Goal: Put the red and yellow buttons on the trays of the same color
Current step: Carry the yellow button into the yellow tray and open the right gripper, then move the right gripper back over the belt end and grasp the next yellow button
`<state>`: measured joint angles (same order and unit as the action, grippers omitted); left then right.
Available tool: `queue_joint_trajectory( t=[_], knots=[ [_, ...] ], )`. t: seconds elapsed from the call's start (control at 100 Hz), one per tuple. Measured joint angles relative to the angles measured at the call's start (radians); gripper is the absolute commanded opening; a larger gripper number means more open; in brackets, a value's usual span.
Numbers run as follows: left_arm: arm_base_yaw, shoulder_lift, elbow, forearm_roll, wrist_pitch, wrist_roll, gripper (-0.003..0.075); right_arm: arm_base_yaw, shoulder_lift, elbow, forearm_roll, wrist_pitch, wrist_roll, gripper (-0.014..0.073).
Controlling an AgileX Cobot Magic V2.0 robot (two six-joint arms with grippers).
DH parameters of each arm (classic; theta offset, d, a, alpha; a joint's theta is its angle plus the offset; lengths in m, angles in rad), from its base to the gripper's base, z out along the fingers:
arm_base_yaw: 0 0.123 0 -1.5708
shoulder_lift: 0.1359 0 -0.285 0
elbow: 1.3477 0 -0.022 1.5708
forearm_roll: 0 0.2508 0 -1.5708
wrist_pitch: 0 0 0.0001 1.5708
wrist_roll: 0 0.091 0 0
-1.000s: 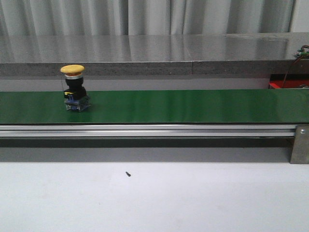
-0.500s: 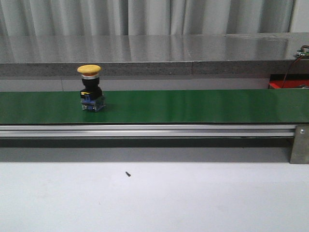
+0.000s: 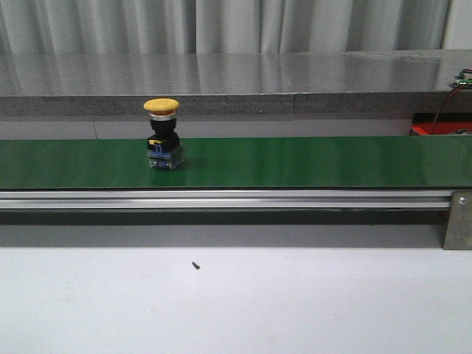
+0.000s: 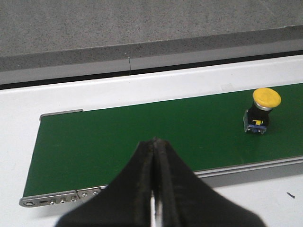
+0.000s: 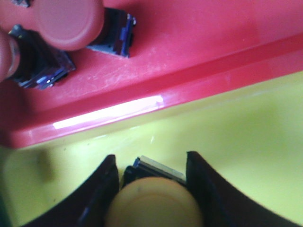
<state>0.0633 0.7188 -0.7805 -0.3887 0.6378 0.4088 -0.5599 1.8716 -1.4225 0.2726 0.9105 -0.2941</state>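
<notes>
The right pincer (image 5: 151, 189) pinches a yellow button (image 5: 154, 203) between its 2 dark fingers (image 5: 102, 189) above the yellow tray (image 5: 246, 137), and just beyond that tray's edge the red tray (image 5: 199, 42) holds 2 red buttons (image 5: 71, 23) side by side. The left pincer (image 4: 154, 177) is pressed together with nothing in it, poised over the near edge of the green conveyor belt (image 4: 142, 132). On that belt a second yellow-capped button (image 3: 163, 134) stands upright, left of the belt's middle and well apart from the left pincer.
</notes>
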Motion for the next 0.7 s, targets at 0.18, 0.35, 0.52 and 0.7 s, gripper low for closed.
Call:
queue_joint_trajectory(
  t=[0.18,0.35,0.52,0.7],
  knots=[
    [0.0,0.0,0.0,0.0,0.0,0.0,-0.002,0.0,0.019,0.0,-0.002,-0.05,0.0,0.019],
    [0.0,0.0,0.0,0.0,-0.005,0.0,-0.002,0.0,0.027,0.0,-0.003,-0.065,-0.002,0.019],
    [0.0,0.0,0.0,0.0,-0.005,0.0,-0.002,0.0,0.061,0.0,-0.003,-0.063,-0.002,0.0213],
    [0.0,0.0,0.0,0.0,-0.005,0.0,-0.0019,0.0,0.083,0.0,-0.003,-0.056,-0.002,0.0412]
  ],
)
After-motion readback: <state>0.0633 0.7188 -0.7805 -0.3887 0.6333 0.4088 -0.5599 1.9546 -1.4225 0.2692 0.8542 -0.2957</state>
